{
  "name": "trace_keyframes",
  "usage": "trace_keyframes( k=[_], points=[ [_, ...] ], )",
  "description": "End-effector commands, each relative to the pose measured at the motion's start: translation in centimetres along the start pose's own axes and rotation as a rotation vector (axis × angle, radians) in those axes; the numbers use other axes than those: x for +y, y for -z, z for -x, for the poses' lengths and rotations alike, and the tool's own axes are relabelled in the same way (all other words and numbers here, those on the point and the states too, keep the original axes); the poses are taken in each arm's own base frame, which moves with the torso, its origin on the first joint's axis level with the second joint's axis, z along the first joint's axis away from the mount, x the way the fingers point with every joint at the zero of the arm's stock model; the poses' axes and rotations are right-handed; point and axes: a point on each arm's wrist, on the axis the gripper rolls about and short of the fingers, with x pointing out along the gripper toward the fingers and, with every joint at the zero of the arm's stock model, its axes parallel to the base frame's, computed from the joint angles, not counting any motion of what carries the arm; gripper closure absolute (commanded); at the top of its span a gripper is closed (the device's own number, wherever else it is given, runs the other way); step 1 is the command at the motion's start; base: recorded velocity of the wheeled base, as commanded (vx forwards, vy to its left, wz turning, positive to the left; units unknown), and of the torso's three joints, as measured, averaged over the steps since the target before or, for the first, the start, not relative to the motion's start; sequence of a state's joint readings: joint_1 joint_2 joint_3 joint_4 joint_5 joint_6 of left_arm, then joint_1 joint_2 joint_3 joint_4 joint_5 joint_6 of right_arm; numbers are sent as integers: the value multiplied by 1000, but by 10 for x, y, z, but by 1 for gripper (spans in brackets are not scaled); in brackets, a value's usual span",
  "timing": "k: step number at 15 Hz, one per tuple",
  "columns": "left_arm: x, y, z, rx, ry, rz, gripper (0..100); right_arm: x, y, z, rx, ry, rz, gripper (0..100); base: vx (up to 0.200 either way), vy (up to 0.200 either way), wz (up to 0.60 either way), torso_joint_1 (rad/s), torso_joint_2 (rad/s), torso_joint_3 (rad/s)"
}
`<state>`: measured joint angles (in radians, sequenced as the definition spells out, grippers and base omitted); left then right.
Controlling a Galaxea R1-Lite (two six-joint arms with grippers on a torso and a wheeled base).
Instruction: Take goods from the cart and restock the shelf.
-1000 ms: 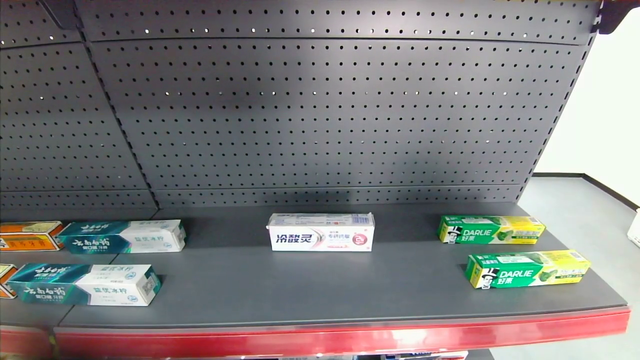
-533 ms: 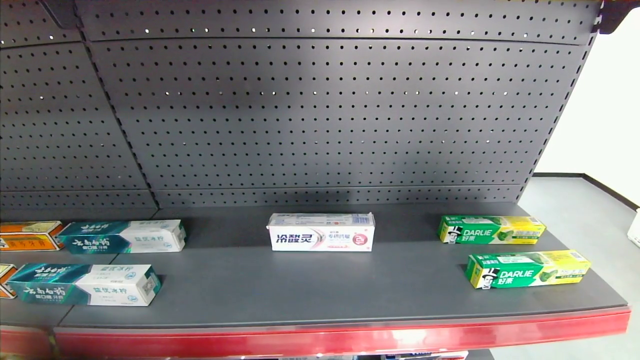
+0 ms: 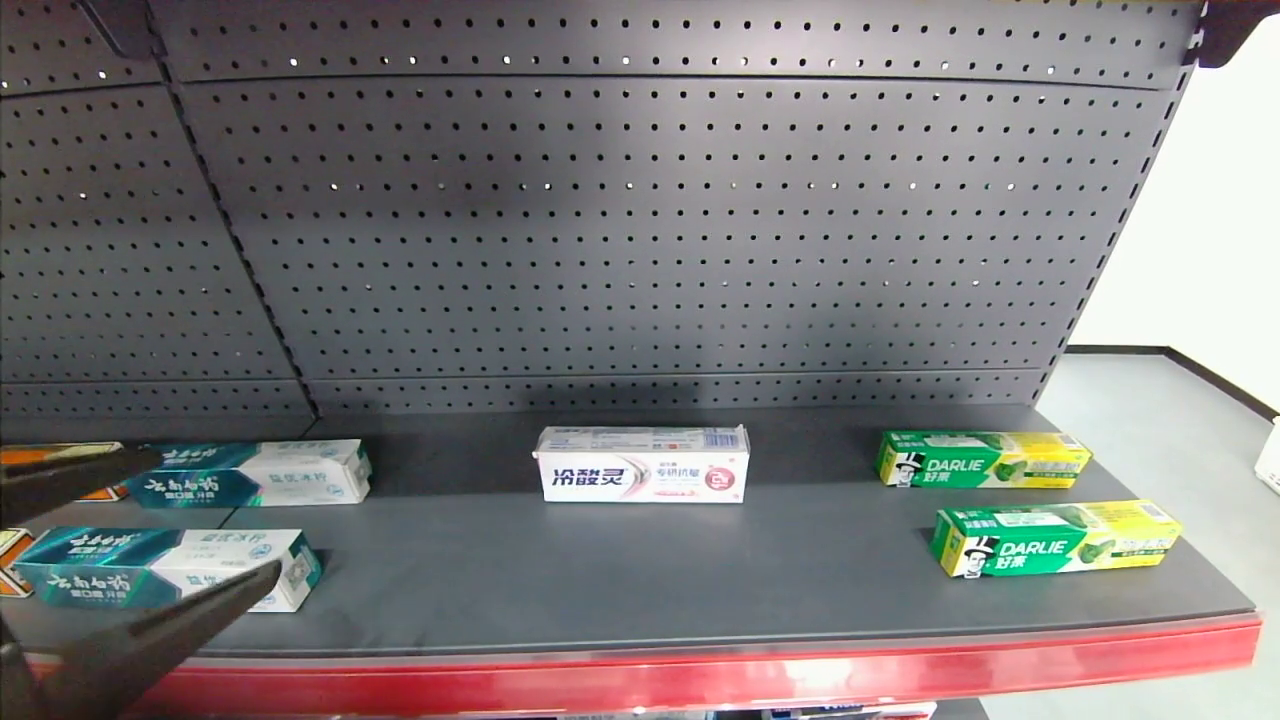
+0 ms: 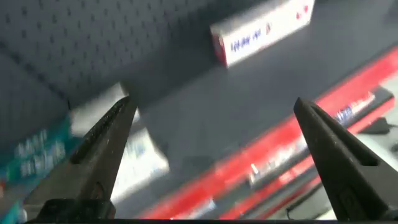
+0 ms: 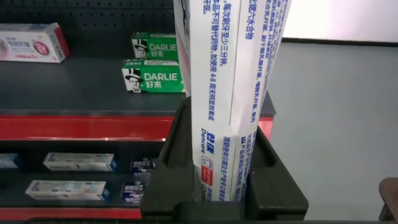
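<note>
The dark grey shelf (image 3: 600,580) with a red front edge carries toothpaste boxes. A white-and-pink box (image 3: 642,477) lies mid-shelf. My left gripper (image 3: 219,512) is open and empty at the shelf's front left, over the two teal-and-white boxes (image 3: 250,472) (image 3: 170,568). In the left wrist view this gripper (image 4: 211,109) has its fingers spread wide, with the white-and-pink box (image 4: 261,31) beyond them. My right gripper (image 5: 222,134) is shut on a white toothpaste box (image 5: 230,62) held upright, out in front of the shelf's right end (image 5: 93,127).
Two green-and-yellow boxes (image 3: 982,458) (image 3: 1055,537) lie at the shelf's right end. Orange boxes (image 3: 12,560) sit at the far left. A perforated back panel (image 3: 640,250) rises behind. A lower shelf holds more boxes (image 5: 79,162). Bare shelf surface lies in front of the white-and-pink box.
My left gripper has come into the head view from the lower left, open, over the teal boxes. The boxes on the shelf have not moved.
</note>
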<state>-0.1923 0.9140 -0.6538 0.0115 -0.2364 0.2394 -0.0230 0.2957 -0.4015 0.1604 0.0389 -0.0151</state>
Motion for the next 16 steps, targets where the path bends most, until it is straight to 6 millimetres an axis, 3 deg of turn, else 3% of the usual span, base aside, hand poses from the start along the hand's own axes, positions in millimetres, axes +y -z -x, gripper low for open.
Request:
trace_keyframes(
  k=[1, 3, 5, 10, 13, 16],
  points=[
    [13, -17, -52, 37, 28, -7, 0, 0, 1, 5, -42, 10, -38, 100, 0, 0, 0, 0, 0, 0],
    [8, -16, -85, 65, 73, -18, 0, 1, 5, 10, -63, 23, -84, 100, 0, 0, 0, 0, 0, 0],
    [-4, -14, -103, 78, 137, -35, 0, 2, 11, 14, -81, 41, -89, 100, 0, 0, 0, 0, 0, 0],
    [-5, -25, -125, 88, 160, -37, 0, 0, 26, 27, -61, -43, -88, 100, 0, 0, 0, 0, 0, 0],
    [-4, -41, -153, 72, 189, -42, 0, 1, 31, 34, -30, -49, -91, 100, 0, 0, 0, 0, 0, 0],
    [-3, -41, -178, 82, 257, -37, 0, 0, 30, 38, -30, -51, -91, 100, 0, 0, 0, 0, 0, 0]
  ],
)
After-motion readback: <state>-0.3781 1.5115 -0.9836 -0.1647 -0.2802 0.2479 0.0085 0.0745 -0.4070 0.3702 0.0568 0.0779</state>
